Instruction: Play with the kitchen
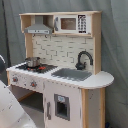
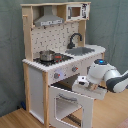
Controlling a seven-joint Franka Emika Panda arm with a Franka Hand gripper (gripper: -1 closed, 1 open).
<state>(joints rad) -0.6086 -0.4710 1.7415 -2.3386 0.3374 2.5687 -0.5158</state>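
Matt white-and-wood kitchen (image 1: 60, 75), shiny metal pot (image 2: 47, 55).

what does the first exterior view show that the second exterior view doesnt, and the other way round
Only the first exterior view shows the closed white cupboard door with a small dark window under the sink, and the rounded light-wood counter end.

Only the second exterior view shows the white robot arm reaching in at the windowed white oven door, which hangs open.

Both exterior views show the tall white and light-wood toy kitchen, its small metal pot, black faucet and microwave.

A wooden floor (image 2: 15, 119) is seen in the second exterior view; the kitchen (image 2: 55, 60) is apparently stood directly on it.
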